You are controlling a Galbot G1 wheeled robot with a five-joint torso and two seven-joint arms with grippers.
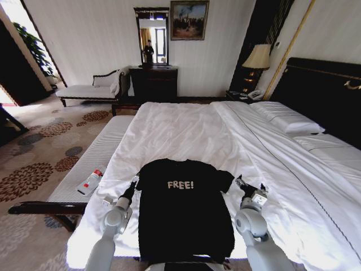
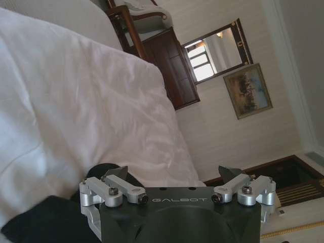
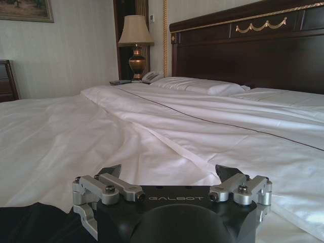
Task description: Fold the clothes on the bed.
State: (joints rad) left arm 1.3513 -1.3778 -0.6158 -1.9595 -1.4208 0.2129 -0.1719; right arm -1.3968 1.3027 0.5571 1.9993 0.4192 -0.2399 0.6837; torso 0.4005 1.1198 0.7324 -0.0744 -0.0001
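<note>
The big bed [image 1: 186, 130] has white sheets with lots of bare room past the shirt. The black T-shirt [image 1: 183, 209] lies flat near the bed's front edge, its "FREE!" letters facing up. The left gripper [image 1: 134, 182] sits at the shirt's left sleeve, its fingers spread wide. The right gripper [image 1: 246, 185] sits just beside the right sleeve, also spread wide.

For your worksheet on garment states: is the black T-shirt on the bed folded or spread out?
Spread out. The T-shirt lies flat on the bed, both sleeves out and the FREE! lettering showing, with no fold made yet.
</note>
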